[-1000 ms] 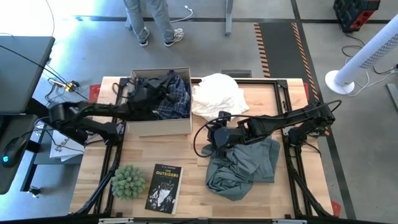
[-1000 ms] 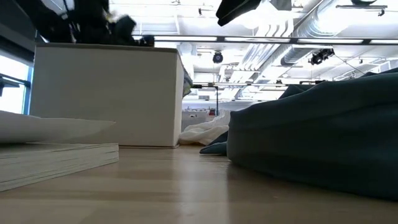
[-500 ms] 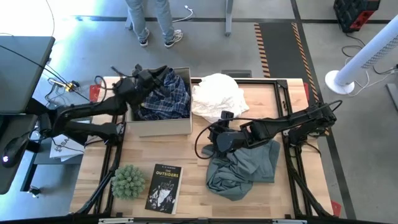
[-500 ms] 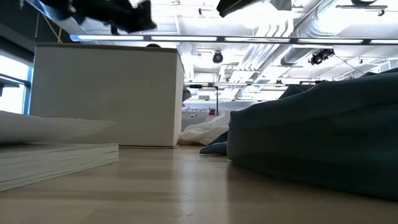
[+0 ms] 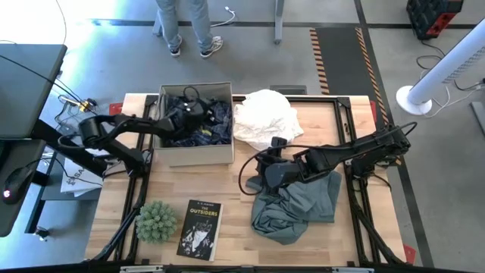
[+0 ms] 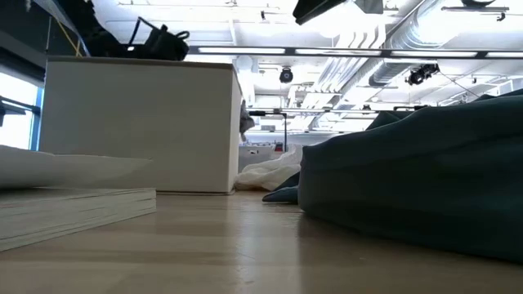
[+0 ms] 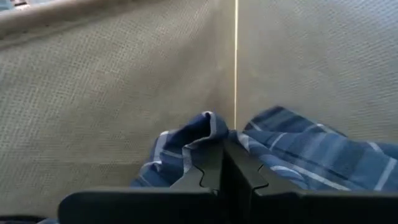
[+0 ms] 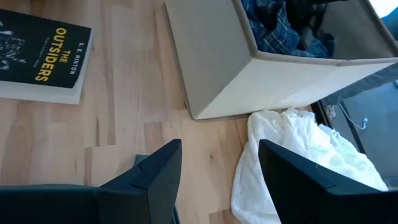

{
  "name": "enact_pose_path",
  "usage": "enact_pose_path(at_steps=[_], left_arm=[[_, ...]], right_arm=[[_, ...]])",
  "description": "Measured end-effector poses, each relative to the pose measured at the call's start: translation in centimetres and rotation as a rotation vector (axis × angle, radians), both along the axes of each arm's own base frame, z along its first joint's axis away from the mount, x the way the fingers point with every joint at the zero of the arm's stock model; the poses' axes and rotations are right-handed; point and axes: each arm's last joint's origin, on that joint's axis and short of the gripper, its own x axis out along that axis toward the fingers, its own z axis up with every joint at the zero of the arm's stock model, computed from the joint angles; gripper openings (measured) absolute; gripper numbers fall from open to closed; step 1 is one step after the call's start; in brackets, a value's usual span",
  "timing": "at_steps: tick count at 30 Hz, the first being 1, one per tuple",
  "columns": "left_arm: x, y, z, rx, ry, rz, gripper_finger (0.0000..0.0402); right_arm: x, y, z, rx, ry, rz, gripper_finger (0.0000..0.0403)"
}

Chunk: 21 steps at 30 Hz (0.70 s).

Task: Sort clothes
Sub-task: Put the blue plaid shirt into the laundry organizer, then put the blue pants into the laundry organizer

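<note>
Here the left gripper [image 5: 198, 115] is down inside the tan cardboard box [image 5: 195, 154] at the far left of the desk [image 5: 227, 189]. Its fingers [image 7: 214, 168] are pressed together, and blue-and-white plaid cloth lies right beneath them against the box's inner corner; whether any cloth is pinched between them cannot be told. From above, the plaid cloth [image 5: 216, 125] fills the box together with a darker garment [image 5: 173, 102].

The right gripper [image 5: 267, 171] hangs over the middle of the desk at the far left edge of the grey-green shirt [image 5: 299, 205], which lies crumpled on the near right part of the desk. Its fingers [image 8: 155, 171] stand wide apart with nothing between them. The white garment [image 5: 265, 115] lies bunched just right of the box, on the far side of the desk, touching the box's right wall.

On the near left of the desk lie a black book [image 5: 200, 228] titled "The Outsiders" and a small green plant [image 5: 156, 221] just left of it. A person's legs [image 5: 186, 26] show on the floor beyond the desk.
</note>
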Motion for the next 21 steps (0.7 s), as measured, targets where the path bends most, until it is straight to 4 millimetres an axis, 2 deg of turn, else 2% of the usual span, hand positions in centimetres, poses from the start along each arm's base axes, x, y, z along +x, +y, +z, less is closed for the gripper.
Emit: enact_pose_path(at_steps=[2,4,7,11,16,21], left_arm=[[0.0,-0.2,0.3,0.03,-0.008,-0.001,0.0001],[-0.1,-0.5,1.6,0.083,-0.036,-0.02,0.0001],[-0.5,-1.3,5.2,0.201,-0.084,-0.06,0.0001],[-1.8,-3.4,9.6,0.333,-0.097,-0.124,0.0001],[-4.1,-6.6,13.4,0.403,-0.136,-0.135,0.0001],[-5.1,-9.8,14.2,0.418,-0.107,-0.138,0.0001]], right_arm=[[0.0,0.1,0.0,0.0,0.0,0.001,0.021],[0.0,0.1,0.0,-0.001,0.0,0.001,0.021],[-0.1,0.1,0.0,-0.008,-0.001,-0.003,0.021],[-0.7,0.0,0.4,-0.049,0.015,-0.012,0.021],[-3.9,0.0,2.8,-0.007,-0.008,-0.021,0.021],[-6.9,0.6,4.0,0.171,0.017,-0.008,0.021]])
